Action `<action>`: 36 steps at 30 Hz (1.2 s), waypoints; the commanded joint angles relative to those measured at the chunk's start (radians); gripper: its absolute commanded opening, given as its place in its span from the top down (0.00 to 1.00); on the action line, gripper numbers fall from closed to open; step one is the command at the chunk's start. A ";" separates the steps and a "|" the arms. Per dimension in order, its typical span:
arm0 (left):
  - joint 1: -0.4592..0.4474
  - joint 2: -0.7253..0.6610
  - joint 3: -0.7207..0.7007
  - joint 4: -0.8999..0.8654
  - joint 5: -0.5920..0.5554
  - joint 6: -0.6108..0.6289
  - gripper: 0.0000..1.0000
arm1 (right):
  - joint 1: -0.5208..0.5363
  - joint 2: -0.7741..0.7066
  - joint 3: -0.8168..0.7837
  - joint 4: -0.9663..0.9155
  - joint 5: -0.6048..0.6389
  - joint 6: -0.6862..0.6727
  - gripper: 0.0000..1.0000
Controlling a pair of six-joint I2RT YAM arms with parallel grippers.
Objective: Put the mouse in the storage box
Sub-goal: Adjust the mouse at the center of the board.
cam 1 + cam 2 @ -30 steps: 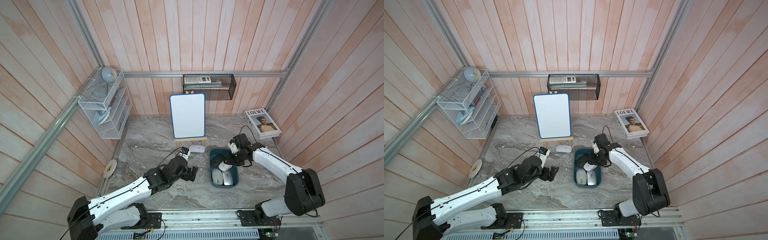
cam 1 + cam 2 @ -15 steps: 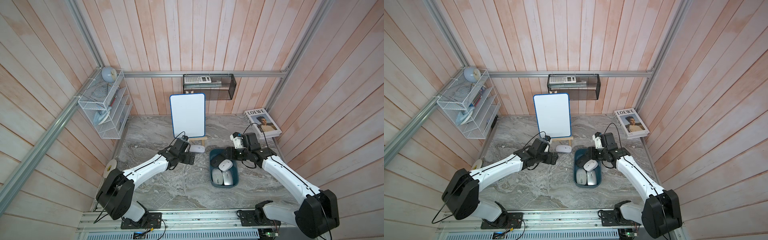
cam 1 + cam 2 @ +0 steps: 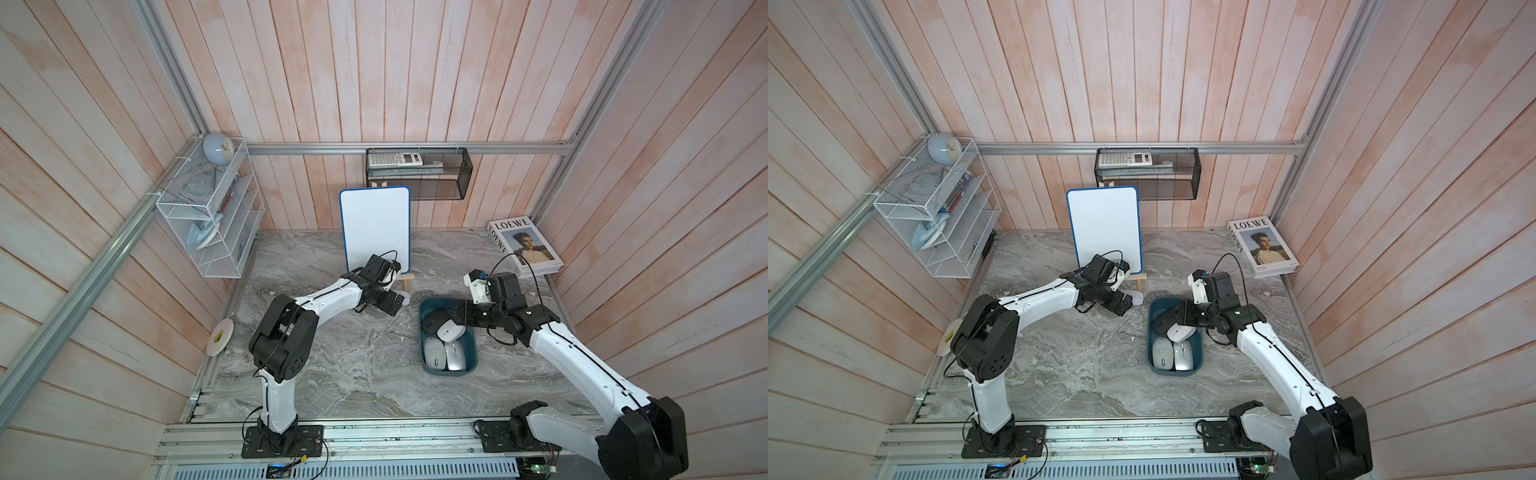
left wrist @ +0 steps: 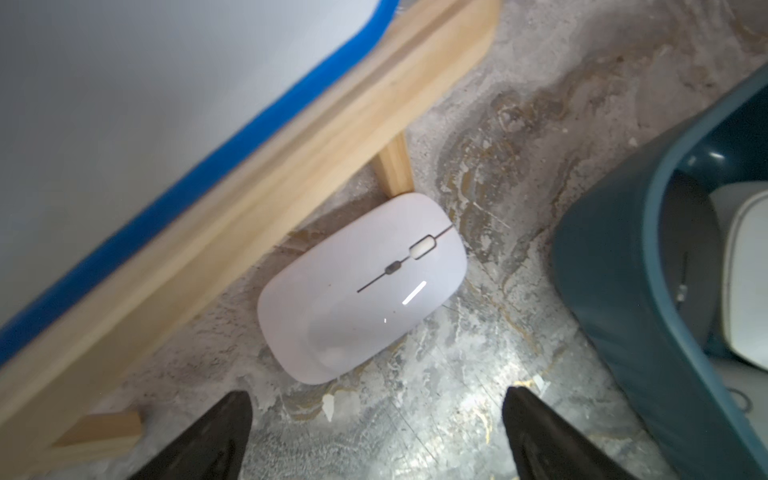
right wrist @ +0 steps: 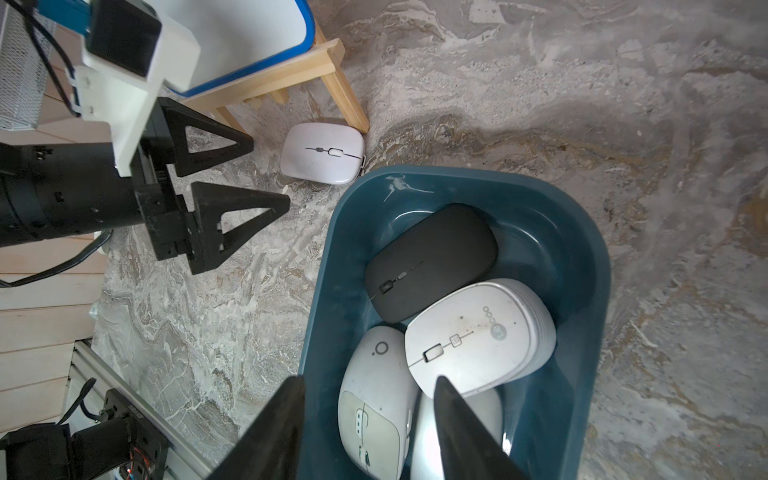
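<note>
One book (image 3: 525, 249), cover reading LOEWE, lies behind the storage box (image 3: 448, 372).

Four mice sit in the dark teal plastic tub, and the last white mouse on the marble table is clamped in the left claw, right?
Not clamped: the left wrist view shows the left gripper open, short of the flat white mouse, lying free on the marble table. Four mice do sit in the dark teal plastic tub.
</note>
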 commanded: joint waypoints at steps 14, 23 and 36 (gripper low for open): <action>0.052 0.100 0.073 0.025 0.134 0.090 0.00 | 0.000 -0.041 -0.038 0.026 0.031 0.025 0.46; 0.053 0.144 0.092 0.051 0.128 0.091 0.00 | 0.000 -0.040 -0.044 0.021 0.027 0.026 0.46; 0.052 0.167 0.071 0.063 0.157 0.086 0.00 | -0.001 -0.038 -0.050 0.021 0.026 0.027 0.46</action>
